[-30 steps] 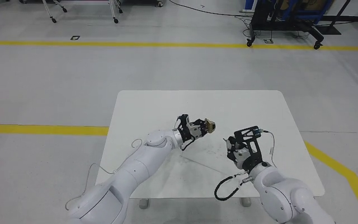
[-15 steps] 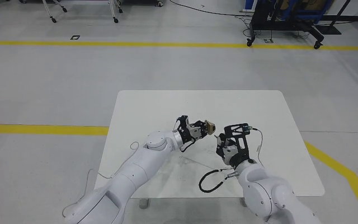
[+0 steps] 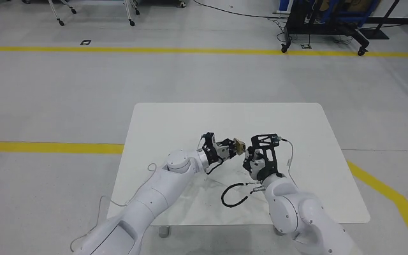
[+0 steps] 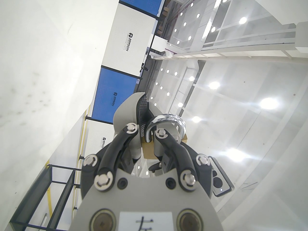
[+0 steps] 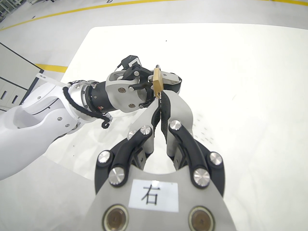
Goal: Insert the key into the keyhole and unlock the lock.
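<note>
A brass padlock point(image 3: 239, 145) with a silver shackle point(image 4: 166, 120) is held above the middle of the white table point(image 3: 293, 121), and my left gripper point(image 3: 229, 148) is shut on its shackle. In the right wrist view the padlock point(image 5: 157, 81) stands edge-on, its underside facing my right gripper point(image 5: 160, 99). That gripper is shut on the small key point(image 5: 158, 95), whose tip meets the padlock's underside. From above, my right gripper point(image 3: 248, 157) sits just right of the padlock.
A black cable point(image 3: 233, 194) loops from the right arm over the table's near part. Faint scuff marks point(image 5: 204, 135) dot the tabletop. Bare table lies at the far and right sides; wheeled frames stand on the floor well beyond.
My right gripper has moved left and slightly away from me, closing the gap until the key reaches the padlock. The left arm has held the padlock nearly still.
</note>
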`<state>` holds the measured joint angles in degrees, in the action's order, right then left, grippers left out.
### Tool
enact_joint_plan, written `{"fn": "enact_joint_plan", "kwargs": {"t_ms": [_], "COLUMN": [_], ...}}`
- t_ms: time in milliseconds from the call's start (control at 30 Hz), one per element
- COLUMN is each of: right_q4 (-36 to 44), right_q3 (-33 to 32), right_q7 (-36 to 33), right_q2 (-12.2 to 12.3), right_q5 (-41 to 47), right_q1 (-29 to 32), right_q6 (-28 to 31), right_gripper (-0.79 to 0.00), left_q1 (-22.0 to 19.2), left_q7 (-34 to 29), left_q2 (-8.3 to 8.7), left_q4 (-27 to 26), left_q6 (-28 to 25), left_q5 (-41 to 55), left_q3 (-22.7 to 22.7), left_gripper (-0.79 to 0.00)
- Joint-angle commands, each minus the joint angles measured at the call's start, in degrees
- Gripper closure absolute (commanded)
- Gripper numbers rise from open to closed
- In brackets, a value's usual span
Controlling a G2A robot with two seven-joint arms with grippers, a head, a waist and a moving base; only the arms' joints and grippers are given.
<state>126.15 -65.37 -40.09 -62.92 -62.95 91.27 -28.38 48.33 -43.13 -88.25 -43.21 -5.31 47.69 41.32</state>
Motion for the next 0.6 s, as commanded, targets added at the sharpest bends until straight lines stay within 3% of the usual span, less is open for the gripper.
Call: {"fn": "enact_joint_plan", "kwargs": {"t_ms": [0, 567], "right_q4": [-0.28, 0.72], "right_q3": [0.18, -0.95], "right_q7": [-0.76, -1.00], "right_q2": [-0.15, -0.78], "right_q5": [0.11, -0.44], "right_q1": [-0.43, 1.59], "right_q6": [0.08, 1.67], "right_gripper": [0.000, 0.000], "left_q1": [0.17, 1.17], "left_q7": [0.06, 1.09], "left_q2": [0.00, -0.31], "left_q4": [-0.16, -1.05], "left_q6": [0.17, 0.63], "left_q5": [-0.44, -3.31], "left_q3": [0.32, 2.37], "left_gripper": [0.000, 0.000]}}
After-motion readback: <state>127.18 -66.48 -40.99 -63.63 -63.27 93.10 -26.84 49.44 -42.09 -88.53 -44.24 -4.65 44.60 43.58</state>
